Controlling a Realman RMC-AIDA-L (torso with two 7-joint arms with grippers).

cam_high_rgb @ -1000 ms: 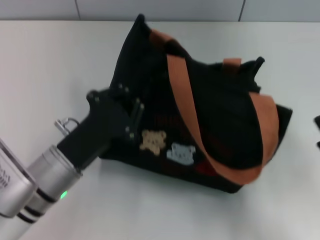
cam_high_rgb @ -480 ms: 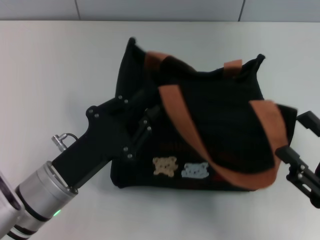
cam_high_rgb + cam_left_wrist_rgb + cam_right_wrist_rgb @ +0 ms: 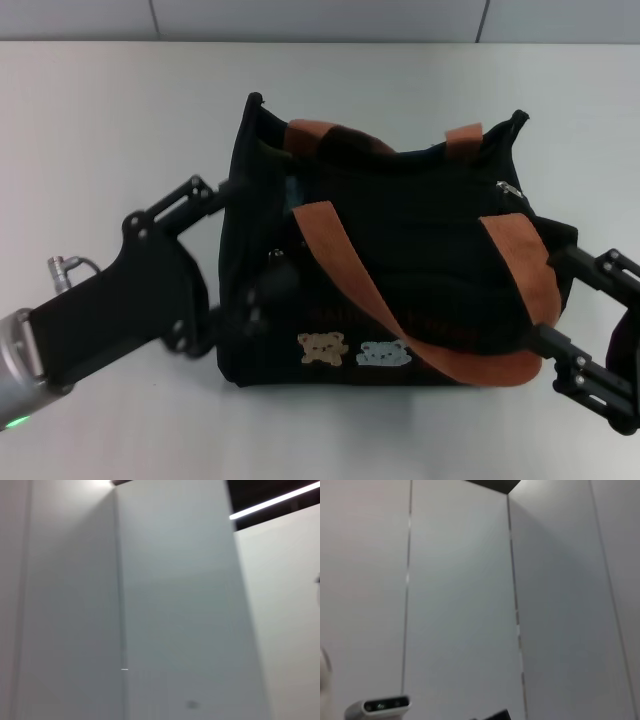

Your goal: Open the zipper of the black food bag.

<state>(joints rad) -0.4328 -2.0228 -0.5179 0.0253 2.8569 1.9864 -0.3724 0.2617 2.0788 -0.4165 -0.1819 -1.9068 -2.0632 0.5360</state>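
We saw the head view evenly and brightly lit from above, the white table (image 3: 120, 110) pale and free of glare. Soft, short shadows lay under the black food bag (image 3: 400, 250) and beneath the left gripper (image 3: 240, 250). The bag's fabric was so dark that its folds were mostly lost. That view was a little soft, with the left gripper blurred by its motion. Both wrist views showed mostly flat, pale wall panels (image 3: 170, 605), softly focused; a bright light strip (image 3: 272, 502) glared in the left one.
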